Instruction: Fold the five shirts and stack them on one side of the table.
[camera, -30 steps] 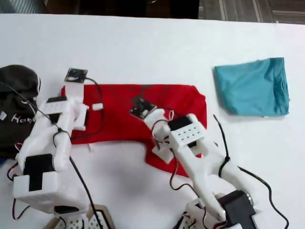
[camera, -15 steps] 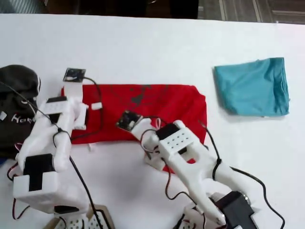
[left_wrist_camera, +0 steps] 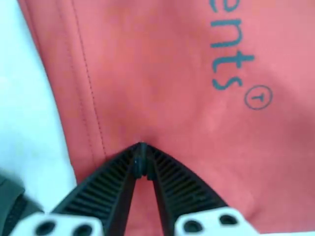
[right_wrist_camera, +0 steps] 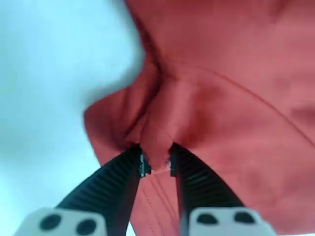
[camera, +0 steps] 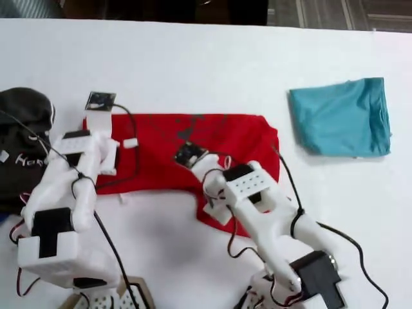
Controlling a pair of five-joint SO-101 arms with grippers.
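Three lots of cloth lie on the white table (camera: pixel 193 58) in the high view. The red shirt (camera: pixel 238 138) is spread flat in the middle. A folded teal shirt (camera: pixel 341 117) lies well apart from it on one side. Dark shirts (camera: pixel 22 138) lie on its other side, cut off by the frame edge, so their number cannot be told. The left arm (camera: pixel 71 174) lies over the red shirt's end nearest the dark shirts. The right arm (camera: pixel 257 199) lies over its near edge, and the cloth under both arms is hidden.

In the left wrist view the left gripper (left_wrist_camera: pixel 141 160) stands on the red shirt, just beside a stitched seam and near the shirt's edge, where the table begins. Its fingertips meet. Whether any cloth is caught between them cannot be told. Some blue print (left_wrist_camera: pixel 231 64) on the shirt is cut off by the frame.

In the right wrist view the right gripper (right_wrist_camera: pixel 156 164) is clamped on a bunched fold at the red shirt's edge. The cloth rises in wrinkles around the fingertips, with the table just beside it.
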